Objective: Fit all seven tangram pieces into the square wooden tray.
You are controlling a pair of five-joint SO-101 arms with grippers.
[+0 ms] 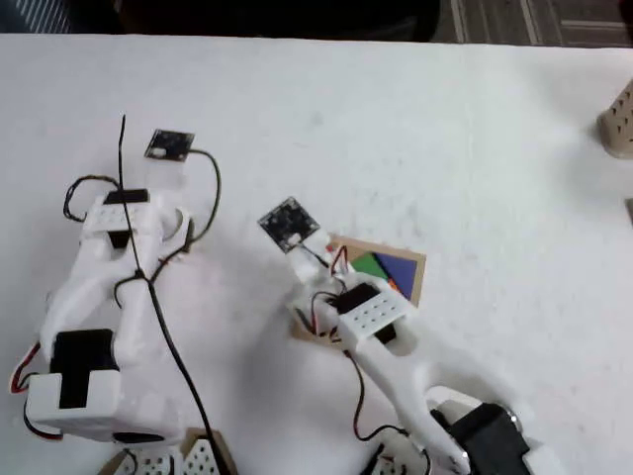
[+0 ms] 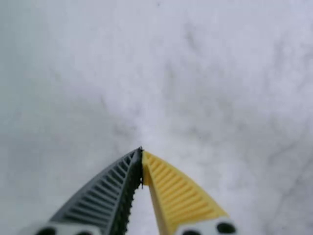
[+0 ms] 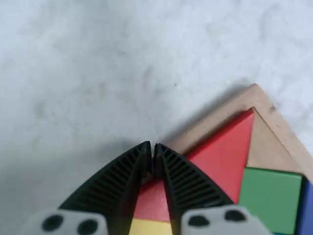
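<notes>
Found right end effector pressed together over the red piece seated in a corner of the wooden tray, likely to press it flush, and left end effector pressed together, parked well apart from that tray.

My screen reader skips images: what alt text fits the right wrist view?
Shut black end effector, tips at the wooden tray's edge, above a red triangle. A green square and a yellow piece also lie in the tray, on a white table.
</notes>
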